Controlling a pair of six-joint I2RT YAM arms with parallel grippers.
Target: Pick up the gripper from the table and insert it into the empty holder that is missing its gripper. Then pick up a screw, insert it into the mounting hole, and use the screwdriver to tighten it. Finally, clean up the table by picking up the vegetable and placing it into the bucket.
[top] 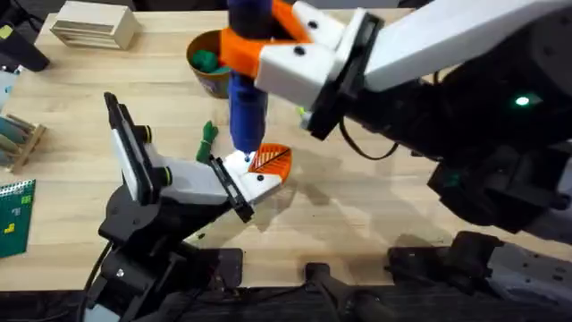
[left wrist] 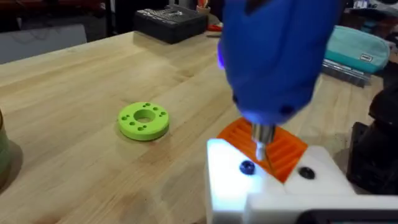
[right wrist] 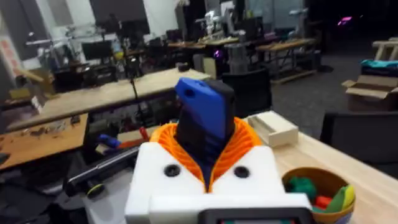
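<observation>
Now I see my right gripper closed around the screwdriver, tip down on the holder beside the orange gripper. For the left gripper I cannot tell. The vegetable lies on the table.

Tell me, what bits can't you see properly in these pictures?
- Any screw under the bit: in the left wrist view the blue pen-shaped screwdriver covers that spot on the white plastic holder.
- The green round bucket with yellow-orange rim: in the overhead view, the right gripper covers one side of it.
- The screwdriver's top: cut off by the overhead view's upper edge.
</observation>
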